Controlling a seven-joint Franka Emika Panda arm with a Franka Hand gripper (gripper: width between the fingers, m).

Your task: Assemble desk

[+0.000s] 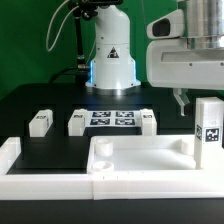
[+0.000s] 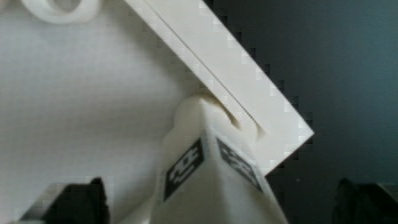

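At the exterior view's left edge a white bar (image 1: 12, 152) borders the black table (image 1: 50, 100). Just right of it, in the middle left of the frame, the first leg block (image 1: 40, 122) lies on the table. The second leg block (image 1: 77, 122) lies a little further right, just beside the marker board (image 1: 112, 119). The third leg block (image 1: 148, 122) rests just beside the board's far end. The robot base (image 1: 110, 55) rises behind them at the upper centre. The desk panel (image 1: 145, 172) fills the lower centre and lower right, rim upward, with round sockets showing in its back corners. At its right corner the fourth leg block (image 1: 208, 128) stands upright, tag facing the camera, though whether it is seated in a socket cannot be told. The pincer (image 1: 185, 100) hangs in the upper right, just above and beside that block. In the wrist view the block's rounded end meets the panel's corner. The dark fingertips (image 2: 80, 200) stand spread at the lower corners of the frame with a gap on either side of the block, so the pincer is released.
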